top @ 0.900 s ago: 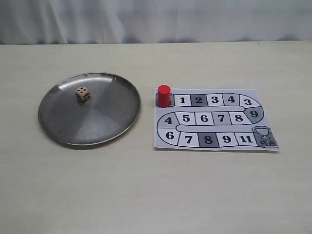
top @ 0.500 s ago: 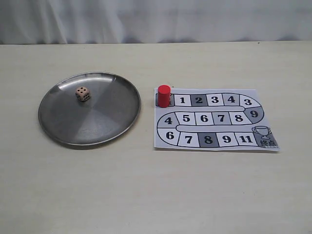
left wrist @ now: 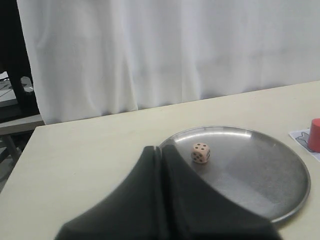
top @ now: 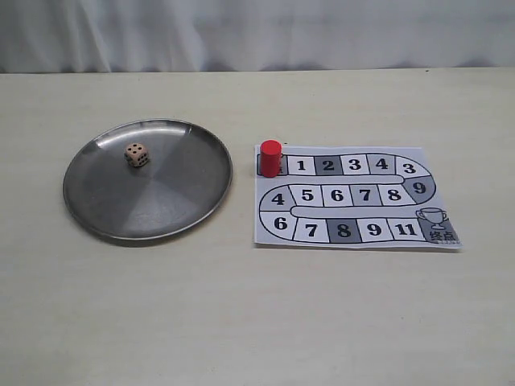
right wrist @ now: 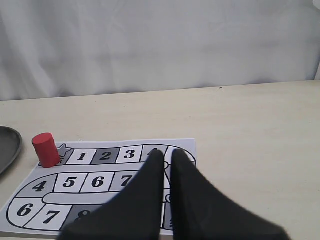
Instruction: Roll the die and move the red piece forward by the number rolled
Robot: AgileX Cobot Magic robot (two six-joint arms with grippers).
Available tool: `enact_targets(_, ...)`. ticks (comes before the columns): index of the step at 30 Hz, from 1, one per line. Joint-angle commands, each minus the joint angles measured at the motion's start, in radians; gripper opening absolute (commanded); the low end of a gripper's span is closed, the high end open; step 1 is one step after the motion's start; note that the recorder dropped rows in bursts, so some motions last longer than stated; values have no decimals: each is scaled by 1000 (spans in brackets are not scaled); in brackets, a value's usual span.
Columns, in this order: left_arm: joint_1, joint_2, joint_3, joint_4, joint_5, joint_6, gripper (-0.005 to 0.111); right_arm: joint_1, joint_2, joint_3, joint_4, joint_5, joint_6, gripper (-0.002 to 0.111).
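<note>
On the round metal plate (top: 165, 205), the die (top: 136, 154) rests toward 11 o'clock from centre. The plate sits at 9 o'clock of the printed number-track board (top: 338, 195). The red piece (top: 270, 158) stands upright on the board's starting square, at its 10 o'clock corner, beside square 1. Left gripper (left wrist: 160, 149): jaws closed, holding nothing. Right gripper (right wrist: 167, 154): jaws closed, holding nothing.

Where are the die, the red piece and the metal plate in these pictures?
die (top: 136, 154): exterior view, middle of the cube.
red piece (top: 270, 161): exterior view, on its side wall.
metal plate (top: 161, 205): exterior view, on bare metal below the die.
</note>
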Motion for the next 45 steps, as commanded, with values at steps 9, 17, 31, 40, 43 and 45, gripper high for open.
enact_targets(9,-8,-3,2,-2,-9,-1,0,0,-3,2,2,-2,-1,4)
enact_targets(17,-8,-3,2,-2,-9,-1,0,0,-3,2,2,-218,6,4)
enact_targets(31,-8,-3,2,-2,-9,-1,0,0,166,-151,-65,-361,185,4)
enact_targets(40,-8,-3,2,-2,-9,-1,0,32,771,-262,-142,-373,260,4)
enact_targets(43,-8,-3,2,-2,-9,-1,0,123,963,-339,-180,-373,271,4)
enact_targets(45,-8,-3,2,-2,-9,-1,0,206,1089,-412,-194,-360,271,4)
